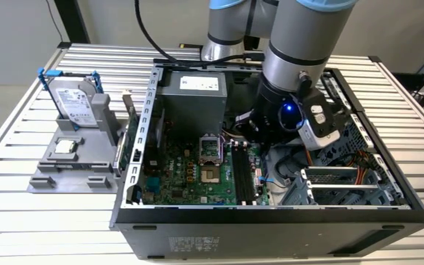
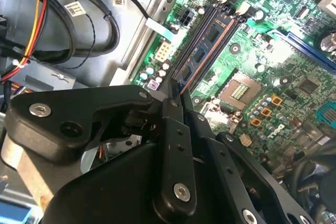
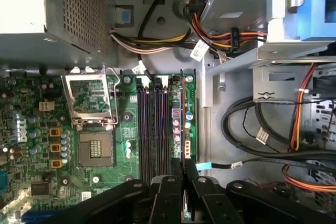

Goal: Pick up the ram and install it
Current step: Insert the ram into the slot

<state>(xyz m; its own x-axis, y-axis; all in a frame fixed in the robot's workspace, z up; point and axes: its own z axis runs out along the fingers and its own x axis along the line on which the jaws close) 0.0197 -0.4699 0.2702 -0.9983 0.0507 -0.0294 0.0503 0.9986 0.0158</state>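
Clenched tight, the end effector (image 3: 184, 199) had its two black fingers (image 3: 167, 203) pressed together on the middle of the ram (image 3: 184, 124), and I could see no gap between them in either wrist view. The ram stood on its thin edge and reached out on both sides of the fingertips. In the second wrist view its dark blue face and chips (image 2: 206, 45) showed at a slant, with an orange strip running along one long edge.

It hung low over the motherboard (image 3: 31, 129), parallel to the row of dark memory slots (image 3: 155, 129) and in line with the outermost one, by the board's edge next to the bundled cables (image 3: 252, 129). Whether it was already seated in that slot or just above it, I could not tell. The open CPU socket (image 3: 96, 150) lay on the far side of the slots from the ram.

From the exterior view, the arm (image 1: 300, 61) reached down into the open computer case (image 1: 271, 221), which lay on the slatted bench (image 1: 20, 221). Its wrist covered the far end of the slots (image 1: 243, 176). Well apart, to the exterior view's left, a grey fixture (image 1: 64, 174) carried an upright hard drive (image 1: 75, 105) and a small square CPU chip (image 1: 65, 146).
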